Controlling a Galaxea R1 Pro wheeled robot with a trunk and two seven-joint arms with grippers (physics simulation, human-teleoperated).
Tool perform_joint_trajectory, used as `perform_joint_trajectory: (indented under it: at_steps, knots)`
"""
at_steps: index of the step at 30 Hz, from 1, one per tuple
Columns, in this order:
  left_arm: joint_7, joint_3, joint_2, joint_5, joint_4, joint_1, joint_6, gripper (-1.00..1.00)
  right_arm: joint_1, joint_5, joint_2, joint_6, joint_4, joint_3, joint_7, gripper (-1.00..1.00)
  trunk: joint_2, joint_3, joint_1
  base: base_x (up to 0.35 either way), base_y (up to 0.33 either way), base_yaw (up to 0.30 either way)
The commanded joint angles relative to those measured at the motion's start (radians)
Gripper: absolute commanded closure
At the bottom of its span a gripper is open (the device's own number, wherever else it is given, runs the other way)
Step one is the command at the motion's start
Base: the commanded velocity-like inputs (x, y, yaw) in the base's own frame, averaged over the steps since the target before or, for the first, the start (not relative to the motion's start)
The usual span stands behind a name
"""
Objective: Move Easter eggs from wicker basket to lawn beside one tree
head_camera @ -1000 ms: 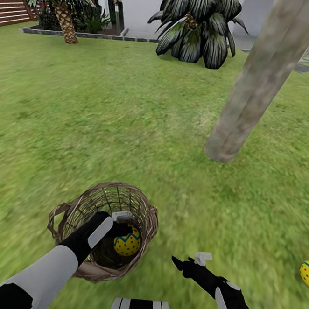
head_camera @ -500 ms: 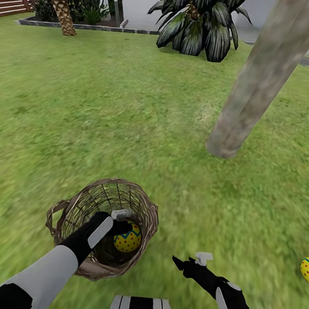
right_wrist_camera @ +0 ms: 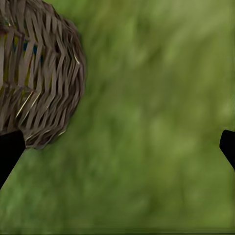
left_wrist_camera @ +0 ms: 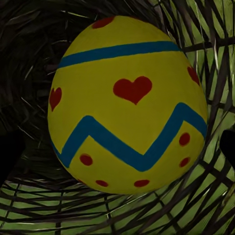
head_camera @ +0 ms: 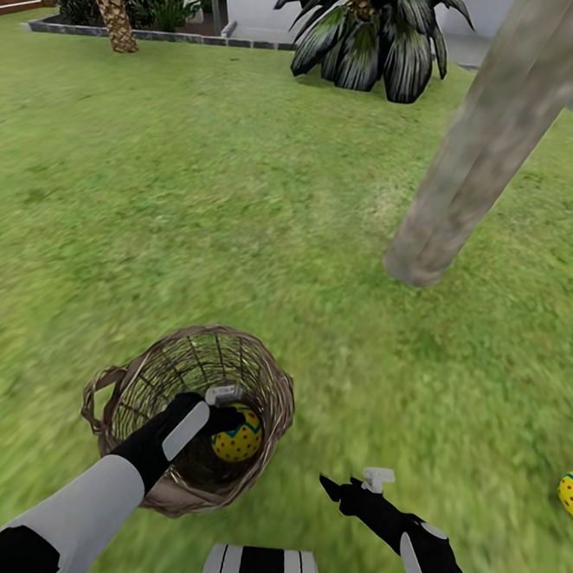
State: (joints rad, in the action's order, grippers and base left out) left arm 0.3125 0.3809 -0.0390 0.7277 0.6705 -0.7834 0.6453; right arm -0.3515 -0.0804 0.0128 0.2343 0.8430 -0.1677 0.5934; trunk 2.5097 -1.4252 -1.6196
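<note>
One egg (left_wrist_camera: 128,105) on its side, narrow end away from me

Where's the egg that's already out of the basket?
In the head view, that Easter egg lies on the lawn at the far right edge, right of the right tool, short of the tree.

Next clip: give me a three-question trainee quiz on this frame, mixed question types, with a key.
1. True or false: the left end effector reaches inside the tan open-weave wicker basket.
2. Multiple choice: the yellow Easter egg with red dots at the head view's right edge lies on (A) the grey stone path, (B) the green grass lawn, (C) the basket rim.
3. Fill in: the right end effector hovers over the ____, beside the basket.

Key: 1 true; 2 B; 3 lawn.

The egg in the basket fills the left wrist view. The thick mottled grey-brown tree trunk stands beyond.
</note>
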Motion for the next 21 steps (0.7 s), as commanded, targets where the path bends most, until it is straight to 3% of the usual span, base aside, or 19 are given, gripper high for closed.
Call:
perform_joint_trajectory:
  at_steps: [1,6,17,21]
  knots:
    - [0.009,0.003,0.001,0.011,0.002,-0.001,0.000,-1.00,0.000,-0.009,0.001,0.010,0.001,-0.004,0.005,-1.00,0.001,-0.005,0.000,0.000,0.000,0.000]
    - [0.010,-0.005,0.002,0.011,0.021,-0.001,0.000,-1.00,0.000,-0.009,0.001,0.010,0.001,-0.004,0.005,-1.00,0.002,-0.024,-0.002,0.000,0.000,0.000]
    - [0.017,-0.018,0.003,0.011,0.036,-0.001,0.000,-1.00,-0.001,-0.007,0.001,0.008,0.001,-0.003,0.002,-1.00,0.002,-0.024,-0.002,0.000,0.000,0.000]
    - [0.018,-0.021,0.009,0.010,0.037,-0.003,-0.001,-1.00,-0.001,-0.007,0.001,0.008,0.001,-0.003,-0.002,-1.00,0.003,-0.039,-0.004,0.000,0.000,0.000]
